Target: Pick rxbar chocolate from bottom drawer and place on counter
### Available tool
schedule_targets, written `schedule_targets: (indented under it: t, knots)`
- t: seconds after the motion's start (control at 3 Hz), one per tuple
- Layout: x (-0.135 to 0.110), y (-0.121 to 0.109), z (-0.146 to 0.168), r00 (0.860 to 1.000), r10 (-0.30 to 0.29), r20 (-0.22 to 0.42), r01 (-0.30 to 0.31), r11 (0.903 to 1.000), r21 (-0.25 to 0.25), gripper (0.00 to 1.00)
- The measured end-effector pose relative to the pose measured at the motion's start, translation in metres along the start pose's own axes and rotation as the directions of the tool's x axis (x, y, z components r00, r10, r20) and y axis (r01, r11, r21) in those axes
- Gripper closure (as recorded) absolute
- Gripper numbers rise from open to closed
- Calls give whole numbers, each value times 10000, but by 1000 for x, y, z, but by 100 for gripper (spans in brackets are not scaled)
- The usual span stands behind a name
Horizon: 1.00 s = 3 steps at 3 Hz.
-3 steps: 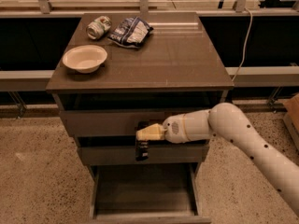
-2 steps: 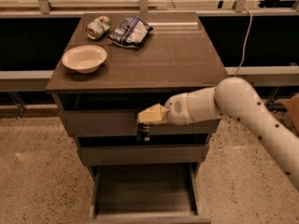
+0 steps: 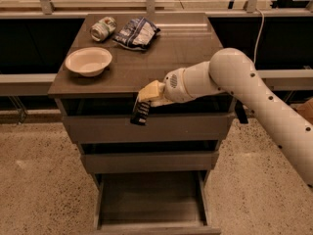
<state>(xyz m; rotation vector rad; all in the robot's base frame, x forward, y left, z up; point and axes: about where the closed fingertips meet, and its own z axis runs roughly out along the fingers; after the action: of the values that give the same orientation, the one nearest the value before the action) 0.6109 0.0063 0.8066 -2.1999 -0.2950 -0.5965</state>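
Note:
My gripper (image 3: 145, 99) hangs in front of the counter's front edge, at the level of the top drawer. It is shut on the rxbar chocolate (image 3: 141, 112), a slim black bar with white lettering that dangles below the fingers. The counter (image 3: 171, 58) is a glossy brown slab just behind and above the bar. The bottom drawer (image 3: 151, 204) is pulled out below and its tray shows nothing inside.
On the counter sit a cream bowl (image 3: 88, 61) at the left, a crushed can (image 3: 102, 29) at the back left and a blue-white snack bag (image 3: 136, 32) at the back. My white arm (image 3: 254, 97) reaches in from the right.
My gripper has risen with the bar from the middle drawer's level up to the counter's front edge.

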Motion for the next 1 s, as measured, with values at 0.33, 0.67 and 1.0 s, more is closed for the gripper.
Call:
schedule_targets:
  t: [0.33, 0.67, 1.0]
  knots:
    - [0, 0, 0, 10000, 0, 0, 0, 10000, 0, 100]
    - [-1, 1, 1, 10000, 0, 0, 0, 10000, 0, 100]
    - [-1, 1, 1, 10000, 0, 0, 0, 10000, 1, 100]
